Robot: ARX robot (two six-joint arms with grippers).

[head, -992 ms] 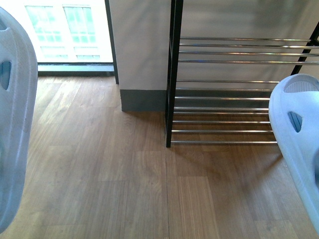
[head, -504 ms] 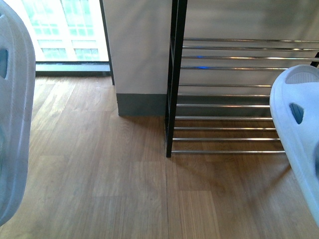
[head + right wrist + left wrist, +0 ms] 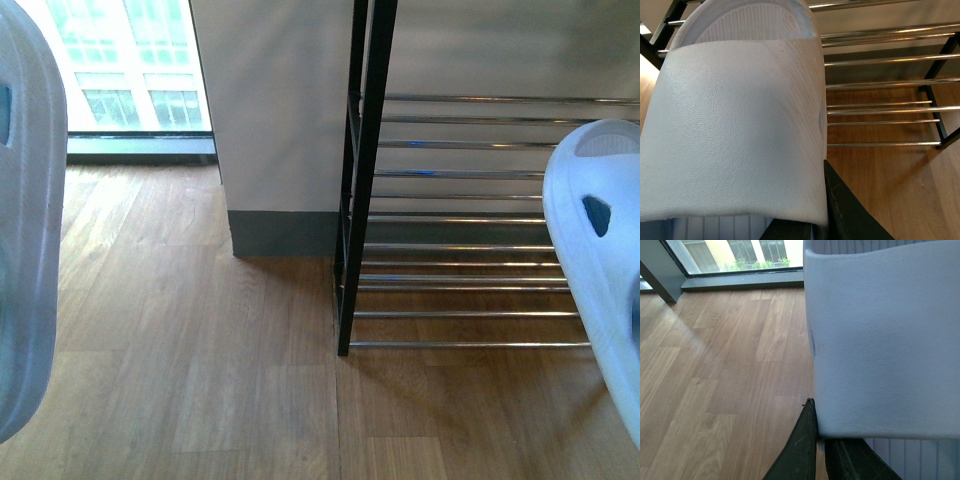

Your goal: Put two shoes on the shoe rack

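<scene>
Left sandal hangs high at the far left of the front view, well off the wooden floor. The left gripper has it pinched by the strap, with dark fingers on either side of the strap's edge. Over on the other side, the right sandal is in the air too, nipped at its strap by the right gripper. It hovers in front of the shoe rack, pale blue against the chrome bars of the lower tiers.

Wood floor, white pillar, window
</scene>
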